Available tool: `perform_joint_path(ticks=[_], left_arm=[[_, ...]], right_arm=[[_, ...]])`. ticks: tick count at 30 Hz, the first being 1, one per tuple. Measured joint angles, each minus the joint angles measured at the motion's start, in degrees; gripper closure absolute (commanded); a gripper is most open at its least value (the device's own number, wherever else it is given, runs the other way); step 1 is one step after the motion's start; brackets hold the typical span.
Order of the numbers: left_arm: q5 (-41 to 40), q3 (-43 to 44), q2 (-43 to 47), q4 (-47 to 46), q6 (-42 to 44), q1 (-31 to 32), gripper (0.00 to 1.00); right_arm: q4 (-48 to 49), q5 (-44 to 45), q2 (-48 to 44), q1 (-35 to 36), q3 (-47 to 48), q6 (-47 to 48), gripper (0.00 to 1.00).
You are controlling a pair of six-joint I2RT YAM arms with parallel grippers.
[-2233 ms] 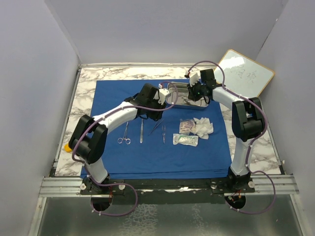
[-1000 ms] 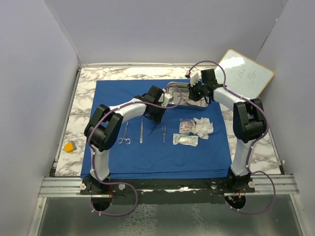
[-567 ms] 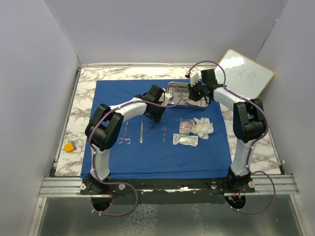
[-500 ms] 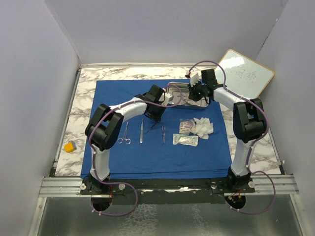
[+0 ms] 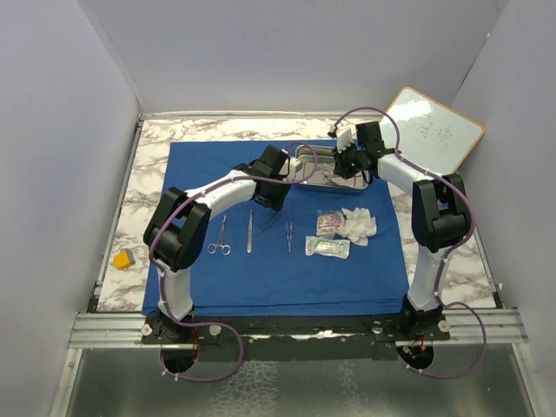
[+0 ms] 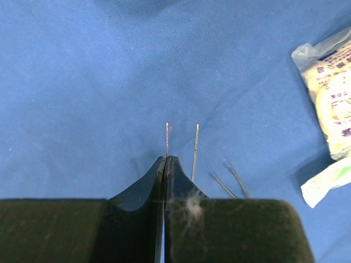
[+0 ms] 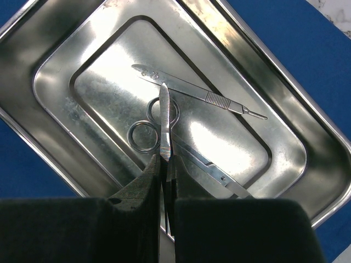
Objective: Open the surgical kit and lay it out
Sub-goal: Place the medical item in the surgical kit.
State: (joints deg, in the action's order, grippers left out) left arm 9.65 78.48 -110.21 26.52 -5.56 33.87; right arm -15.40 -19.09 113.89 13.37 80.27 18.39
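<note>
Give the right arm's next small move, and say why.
Probably lift the right gripper clear of the steel tray, carrying the thin steel instrument toward the blue cloth: its fingers are shut on it over the tray, while other tools lie in a row on the cloth.

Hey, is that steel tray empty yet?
Not empty. Right wrist view shows scissors and a flat handle lying in the steel tray; right end effector holds a third tool.

whiteboard (image 5: pixel 432 129) — far right, orange block (image 5: pixel 123 259), marble tabletop (image 5: pixel 165 139)
</note>
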Motion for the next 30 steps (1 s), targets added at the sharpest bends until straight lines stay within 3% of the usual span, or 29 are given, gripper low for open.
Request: perform_joint_path(ticks=[13, 30], left_arm=[[-7.48, -6.64, 8.57, -0.13, -15.08, 0.26, 1.00], [-13.60, -10.38, 9.07, -0.26, -37.33, 4.15, 1.00]], right_arm=[[0.00, 0.04, 0.00, 0.00, 0.00, 0.04, 0.99], [0.00, 0.07, 0.00, 0.00, -0.02, 0.83, 0.99]])
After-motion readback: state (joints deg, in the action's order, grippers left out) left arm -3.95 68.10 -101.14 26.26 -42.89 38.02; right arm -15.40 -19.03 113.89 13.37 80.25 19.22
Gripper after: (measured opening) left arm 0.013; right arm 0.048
